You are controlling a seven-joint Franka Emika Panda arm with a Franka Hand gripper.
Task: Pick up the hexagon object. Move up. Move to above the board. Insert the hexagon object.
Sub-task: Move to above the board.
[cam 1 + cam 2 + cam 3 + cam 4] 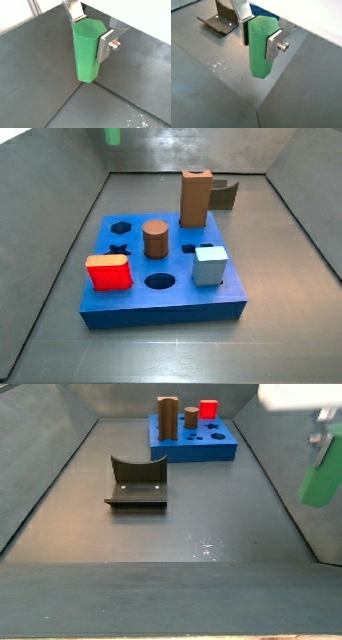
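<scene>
My gripper (pixel 91 32) is shut on the hexagon object (pixel 85 55), a slender light-green peg that hangs upright between the silver fingers (pixel 105 46), clear of the grey floor. Both wrist views show this; in the other one the gripper (pixel 258 39) grips the peg (pixel 261 57) near its top. In a side view the gripper (pixel 321 434) and peg (pixel 321 474) are in the air near the side wall, well away from the blue board (pixel 201 450). In the other side view only the peg's green tip (pixel 112 134) shows, far behind the board (pixel 167 306). Its hexagon hole (pixel 122 227) is open.
On the board stand a brown cylinder (pixel 155 239), a tall brown block (pixel 197 198), a red block (pixel 108 272) and a pale blue block (pixel 209 266). The fixture (pixel 136 482) stands on the floor between board and gripper. Grey walls enclose the floor.
</scene>
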